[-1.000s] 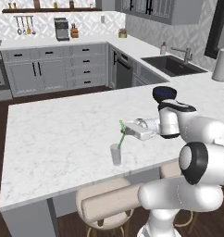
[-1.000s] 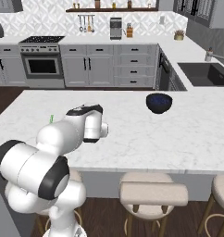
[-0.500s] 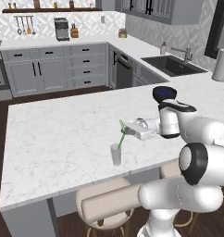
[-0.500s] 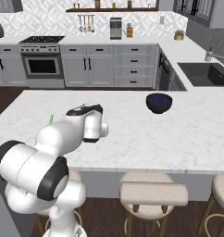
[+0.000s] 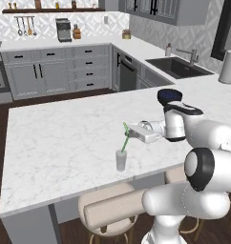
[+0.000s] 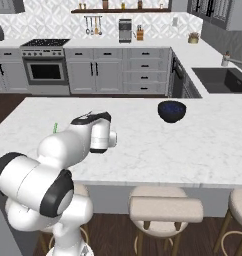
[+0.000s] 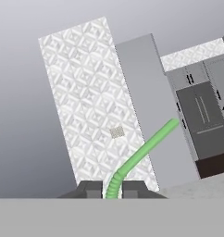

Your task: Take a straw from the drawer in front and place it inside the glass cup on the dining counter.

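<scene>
The glass cup (image 5: 120, 160) stands upright near the front edge of the dining counter (image 5: 60, 138). The bright-green straw (image 5: 124, 143) slants down from my gripper (image 5: 128, 134) to the cup's mouth, its lower end at or just inside the rim. The gripper is shut on the straw just above the cup. In the hand view the straw (image 7: 141, 150) rises from between the closed gripper (image 7: 113, 189) toward the upper right. A green straw tip (image 6: 55, 128) peeks out beside my arm in the right base view. I cannot tell which far grey front is the drawer.
A dark blue bowl (image 6: 171, 110) sits on the dining counter (image 6: 193, 145) to the right of my arm. Padded stools (image 6: 165, 207) stand along the near side. A sink (image 5: 177, 69) and a paper towel roll (image 5: 229, 66) are on the wall counter beyond.
</scene>
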